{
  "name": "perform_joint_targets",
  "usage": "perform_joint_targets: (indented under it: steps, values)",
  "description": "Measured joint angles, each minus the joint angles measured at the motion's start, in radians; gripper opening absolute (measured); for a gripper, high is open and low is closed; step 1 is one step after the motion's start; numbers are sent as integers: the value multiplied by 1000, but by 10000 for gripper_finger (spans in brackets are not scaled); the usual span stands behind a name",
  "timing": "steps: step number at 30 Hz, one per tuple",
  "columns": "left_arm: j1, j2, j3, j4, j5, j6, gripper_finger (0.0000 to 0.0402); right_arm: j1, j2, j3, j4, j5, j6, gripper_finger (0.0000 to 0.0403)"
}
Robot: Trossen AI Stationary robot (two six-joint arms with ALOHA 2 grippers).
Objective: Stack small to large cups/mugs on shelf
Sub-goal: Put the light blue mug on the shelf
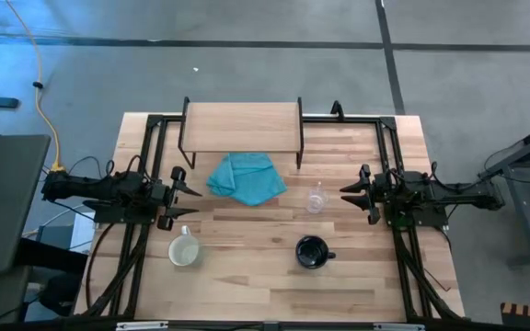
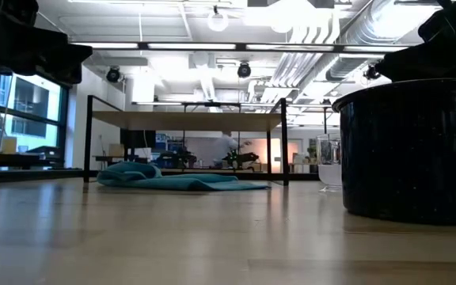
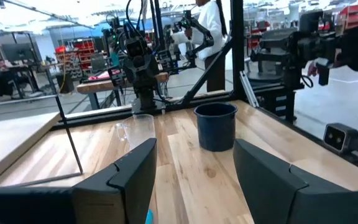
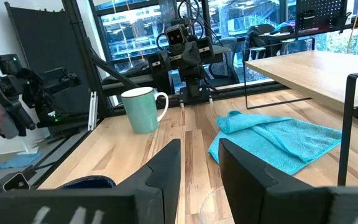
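Three vessels stand upright on the tabletop: a pale mug [image 1: 184, 250] at the near left, a black mug [image 1: 312, 252] near the middle front, and a small clear glass cup [image 1: 316, 199] right of centre. The shelf [image 1: 242, 124], a light-wood board on thin black legs, stands at the far edge with nothing on it. My left gripper [image 1: 194, 203] waits open at the table's left side, level, facing the glass cup [image 3: 138, 127] and black mug [image 3: 216, 126]. My right gripper [image 1: 345, 197] waits at the right side, level, its fingers a little apart, facing the pale mug [image 4: 143, 109].
A crumpled teal cloth [image 1: 247, 177] lies on the table just in front of the shelf, between the two grippers. Black frame rails run along the table's left and right sides. Bare wood lies between the mugs and along the near edge.
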Motion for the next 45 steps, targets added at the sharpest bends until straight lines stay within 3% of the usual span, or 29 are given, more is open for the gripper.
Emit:
perform_joint_targets:
  steps: [10, 14, 22, 39, 45]
  values:
    - [0, 0, 0, 1, -3, 12, 200, 0, 0, 0, 0, 0, 0, 101]
    - [0, -1, 0, 58, -68, 103, 200, 0, 0, 0, 0, 0, 0, 101]
    - [0, 0, 0, 59, -122, 100, 200, 0, 0, 0, 0, 0, 0, 101]
    - [0, -1, 0, 353, -152, -645, 200, 0, 0, 0, 0, 2, 0, 101]
    - [0, 0, 0, 351, -150, -715, 200, 0, 0, 0, 0, 1, 32, 101]
